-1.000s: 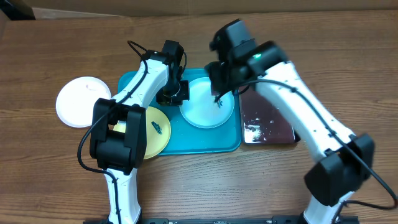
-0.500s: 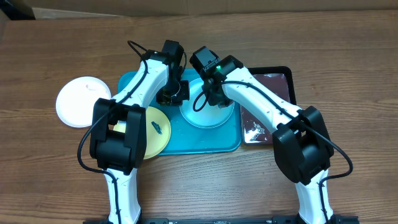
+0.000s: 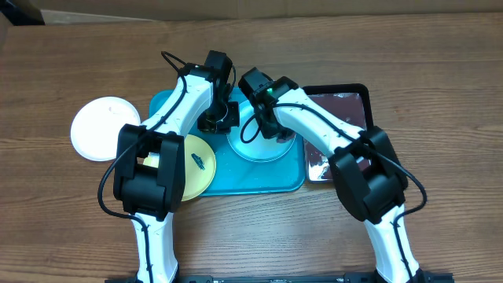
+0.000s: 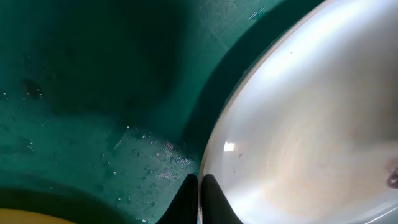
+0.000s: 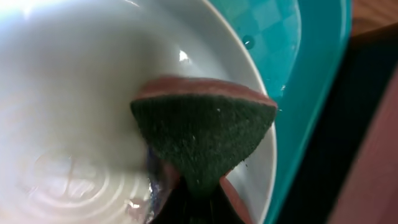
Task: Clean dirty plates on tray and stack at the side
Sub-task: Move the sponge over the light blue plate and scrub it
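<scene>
The pale blue plate [image 3: 263, 148] lies on the turquoise tray [image 3: 244, 179]. My left gripper [image 3: 226, 126] is shut on its left rim, seen close in the left wrist view [image 4: 200, 193] with the plate [image 4: 311, 124]. My right gripper [image 3: 267, 126] is shut on a dark green sponge [image 5: 202, 134] and presses it on the plate's inside [image 5: 74, 93]. The yellow-green plate [image 3: 196, 169], with a dark smear, lies at the tray's left end. The white plate [image 3: 100, 128] lies on the table left of the tray.
A smaller black tray [image 3: 346, 141] with dark liquid stands right of the turquoise tray. Both arms reach over the tray. Wet drops lie on the tray floor [image 4: 93, 124].
My right arm has swung left and down onto the pale blue plate with the sponge. The left arm has not moved.
</scene>
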Controlling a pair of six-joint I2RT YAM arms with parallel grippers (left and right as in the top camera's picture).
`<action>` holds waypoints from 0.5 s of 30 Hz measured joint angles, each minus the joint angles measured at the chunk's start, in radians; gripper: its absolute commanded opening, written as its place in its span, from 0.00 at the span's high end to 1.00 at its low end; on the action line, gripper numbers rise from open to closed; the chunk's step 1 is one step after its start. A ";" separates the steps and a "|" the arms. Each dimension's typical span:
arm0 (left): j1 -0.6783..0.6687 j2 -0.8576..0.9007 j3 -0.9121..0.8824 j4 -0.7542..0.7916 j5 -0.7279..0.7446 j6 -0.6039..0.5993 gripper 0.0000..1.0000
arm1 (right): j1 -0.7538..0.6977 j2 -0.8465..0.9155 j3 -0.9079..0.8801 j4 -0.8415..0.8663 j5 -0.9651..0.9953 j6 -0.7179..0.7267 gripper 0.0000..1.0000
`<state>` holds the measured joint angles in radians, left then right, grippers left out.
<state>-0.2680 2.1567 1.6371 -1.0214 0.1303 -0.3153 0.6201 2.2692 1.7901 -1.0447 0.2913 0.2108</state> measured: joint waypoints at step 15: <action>0.001 0.000 0.000 0.001 -0.005 0.000 0.96 | -0.134 0.000 0.000 0.010 -0.432 -0.018 0.96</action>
<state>-0.2668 2.1567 1.6371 -1.0206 0.1257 -0.3153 0.4858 2.2692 1.7905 -1.0351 -0.1406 0.1932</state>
